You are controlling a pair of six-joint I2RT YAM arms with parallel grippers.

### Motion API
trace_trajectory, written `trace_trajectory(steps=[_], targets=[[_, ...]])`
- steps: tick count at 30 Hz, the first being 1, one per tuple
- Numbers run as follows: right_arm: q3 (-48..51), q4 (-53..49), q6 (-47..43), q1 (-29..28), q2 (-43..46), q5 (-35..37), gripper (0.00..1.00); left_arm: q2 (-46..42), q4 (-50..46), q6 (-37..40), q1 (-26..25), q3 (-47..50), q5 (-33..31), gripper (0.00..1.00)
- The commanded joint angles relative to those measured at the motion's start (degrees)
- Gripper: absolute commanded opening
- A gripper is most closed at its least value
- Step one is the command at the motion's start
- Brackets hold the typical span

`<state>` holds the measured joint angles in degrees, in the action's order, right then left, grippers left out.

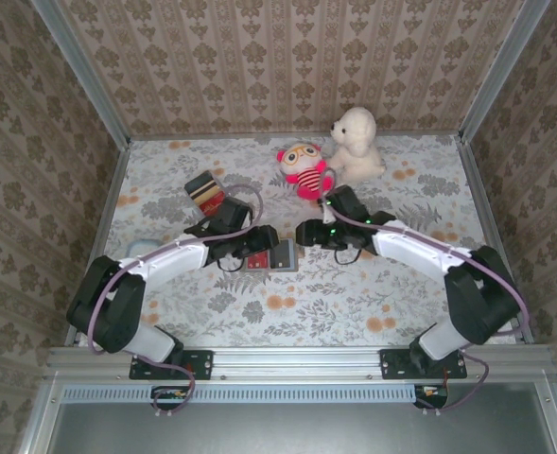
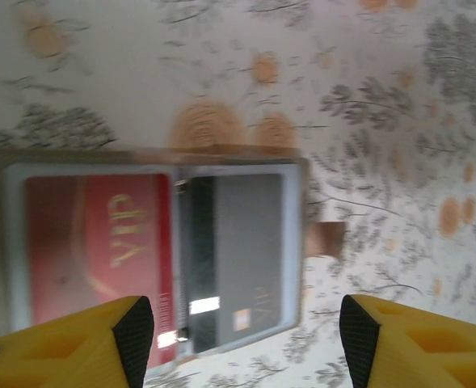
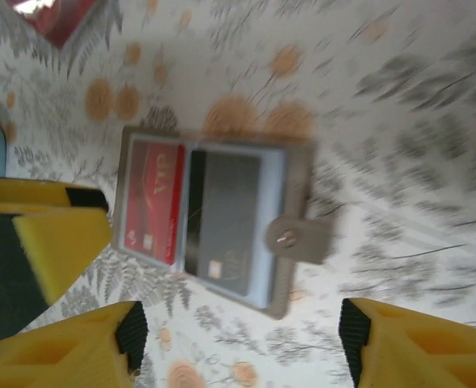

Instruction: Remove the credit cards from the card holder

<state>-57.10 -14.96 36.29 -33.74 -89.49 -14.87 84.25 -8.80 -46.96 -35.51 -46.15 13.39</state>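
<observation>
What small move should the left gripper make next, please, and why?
Probably lower the open left gripper toward the edge of the red rectangular card: the thin grey two-leaf card holder lies open, flat, with that card and a dark grey card inside.

soft even light, blurred wrist views

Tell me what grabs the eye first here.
The card holder lies open mid-table, with a red card in one leaf and a dark card in the other. The left end effector and right end effector hover over it, both open. Near the far edge sit a white plush dog and a pink plush.
</observation>
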Motion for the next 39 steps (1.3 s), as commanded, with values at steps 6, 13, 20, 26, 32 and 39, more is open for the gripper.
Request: trace_trajectory(steps=[6, 13, 20, 26, 32, 39], targets=[[-7.8, -5.3, 5.7, -8.4, -8.7, 8.9, 0.45, -1.0, -1.0, -1.5, 1.3, 2.1, -1.2, 0.57], [-10.8, -7.1, 6.5, -8.5, -13.4, 10.8, 0.30, 1.2, 2.2, -2.6, 1.4, 2.3, 1.5, 0.45], [-12.6, -8.2, 6.8, -8.5, -17.4, 8.6, 0.26, 4.4, 4.2, -3.1, 1.8, 0.8, 3.2, 0.35], [-13.0, -9.2, 6.2, -8.1, -18.5, 9.4, 0.28, 5.6, 5.3, -3.0, 1.8, 0.6, 4.2, 0.33], [-13.4, -9.6, 6.2, -7.9, -20.1, 9.3, 0.28, 7.9, 6.8, -2.3, 1.9, 0.2, 6.3, 0.33], [-13.1, -9.6, 6.1, -7.9, -20.9, 9.0, 0.28, 9.4, 8.2, -2.1, 1.8, 0.2, 7.4, 0.33]])
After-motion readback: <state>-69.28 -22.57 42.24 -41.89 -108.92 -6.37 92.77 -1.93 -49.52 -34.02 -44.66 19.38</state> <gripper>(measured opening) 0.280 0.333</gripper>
